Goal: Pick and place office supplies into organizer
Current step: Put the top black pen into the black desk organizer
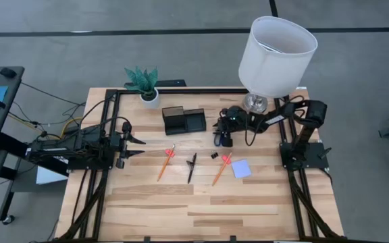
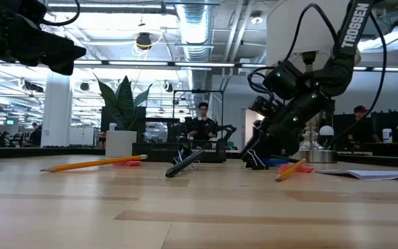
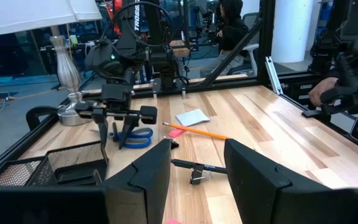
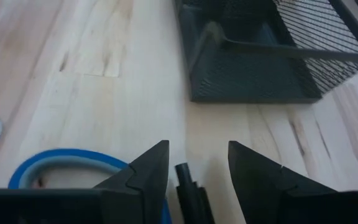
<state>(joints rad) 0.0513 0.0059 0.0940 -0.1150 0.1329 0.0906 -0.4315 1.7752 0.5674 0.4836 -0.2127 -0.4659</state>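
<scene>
Two pencils (image 1: 165, 163) (image 1: 221, 169) and one pen (image 1: 192, 167) are laid on the counter (image 1: 201, 209); the right gripper (image 1: 221, 132), spread, is positioned over the scissors (image 1: 218, 140) beside the organizer (image 1: 184, 120).

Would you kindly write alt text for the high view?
The right pincer reaches down over blue-handled scissors beside the black mesh organizer on a wooden table. Two orange pencils and a black pen lie nearby; the left pincer waits, open.
</scene>
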